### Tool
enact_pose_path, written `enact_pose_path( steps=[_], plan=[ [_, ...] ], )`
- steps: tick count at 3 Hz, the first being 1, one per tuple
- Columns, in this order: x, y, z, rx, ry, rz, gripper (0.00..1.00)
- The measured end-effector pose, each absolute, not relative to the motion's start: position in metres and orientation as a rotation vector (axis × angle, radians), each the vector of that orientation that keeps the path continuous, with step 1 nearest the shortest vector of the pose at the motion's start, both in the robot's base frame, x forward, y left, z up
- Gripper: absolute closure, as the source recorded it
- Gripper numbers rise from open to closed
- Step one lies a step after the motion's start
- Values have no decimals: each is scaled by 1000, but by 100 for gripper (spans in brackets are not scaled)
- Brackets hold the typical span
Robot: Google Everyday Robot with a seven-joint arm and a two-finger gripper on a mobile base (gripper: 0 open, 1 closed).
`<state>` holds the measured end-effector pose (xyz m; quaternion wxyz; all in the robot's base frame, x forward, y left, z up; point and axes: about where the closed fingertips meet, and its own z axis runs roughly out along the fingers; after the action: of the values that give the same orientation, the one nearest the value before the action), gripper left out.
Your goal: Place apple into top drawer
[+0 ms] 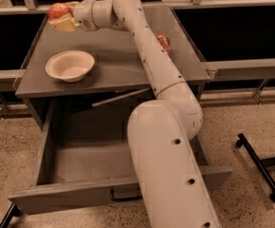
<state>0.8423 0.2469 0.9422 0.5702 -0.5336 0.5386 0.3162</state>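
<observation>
Far left, rear corner of tabletop (113,61): my jaws hang just above it, pointing left, clenched on the apple (58,10). Apple is held between the jaws, red with a paler patch, clear of the surface.

Just right and forward of that: white bowl (70,65), upright on the tabletop's left half, well apart from the apple.

Below: top drawer (70,196) stands pulled out toward the camera, grey inside, black handle (125,197) at front centre. Apple is not in it; it is up over the tabletop, behind and above the drawer.

Centre: my arm (161,127) rises from the lower middle, crosses the drawer's right part and reaches back-left over the tabletop.

Right of arm: red can (163,42) on the tabletop, partly hidden behind my forearm.

Far right, on speckled floor: black metal stand (260,167).
</observation>
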Motion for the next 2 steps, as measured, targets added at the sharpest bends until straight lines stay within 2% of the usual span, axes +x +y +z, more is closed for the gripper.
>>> enact_pose_path(
  steps=[1, 2],
  plan=[
    [833, 250, 936, -1336, 1236, 734, 100],
    [796, 262, 938, -1566, 1163, 660, 100]
  ],
)
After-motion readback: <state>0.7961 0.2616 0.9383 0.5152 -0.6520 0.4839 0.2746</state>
